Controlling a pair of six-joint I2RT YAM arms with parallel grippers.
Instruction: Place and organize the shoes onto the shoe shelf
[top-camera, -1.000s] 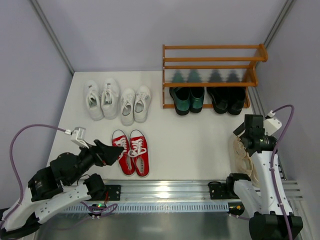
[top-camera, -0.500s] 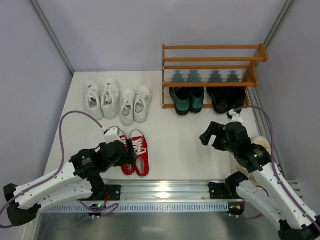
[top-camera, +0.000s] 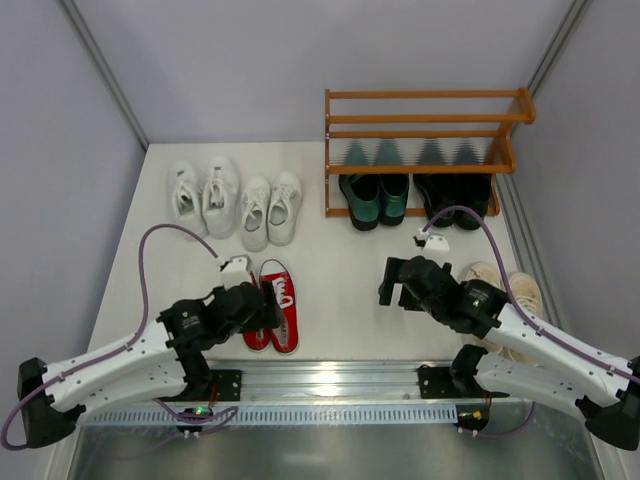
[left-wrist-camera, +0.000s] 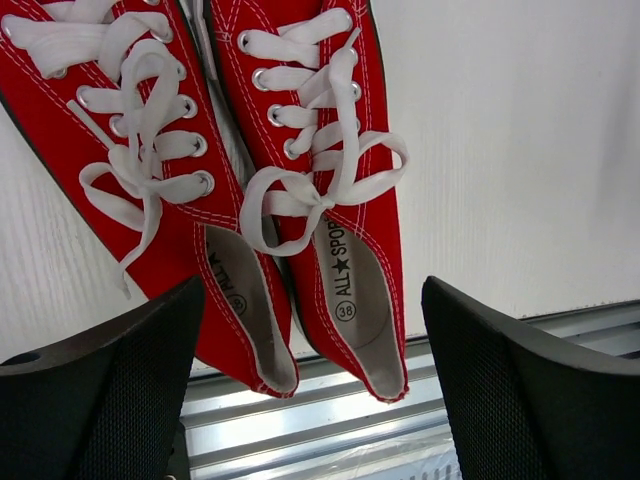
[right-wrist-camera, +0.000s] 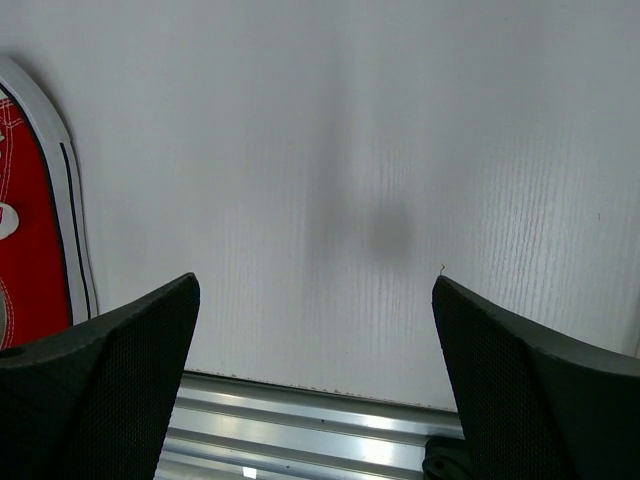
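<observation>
Two red sneakers (left-wrist-camera: 375, 230) with white laces lie side by side on the white table (right-wrist-camera: 350, 150), at the lower left of the overhead view, toes pointing toward the back wall. The left gripper (left-wrist-camera: 312, 300) hangs directly above their heel ends, jaws spread wide and holding nothing. In its wrist view one black finger (left-wrist-camera: 120, 390) fills each lower corner, with both heel openings between them. The right gripper (right-wrist-camera: 315, 290), also wide open and empty, hovers over bare table at lower centre, just right of the red pair. The orange-brown shoe shelf (top-camera: 425, 118) stands at upper right, with dark green loafers (top-camera: 372, 195) and black loafers (top-camera: 455, 200) on its lowest tier. To pick well, the left gripper should probably descend with its fingers outside both heels and squeeze the pair together. It should stay clear of the loose lace loops, which could snag, and grip deep enough that neither shoe slips on the way to the shelf.
</observation>
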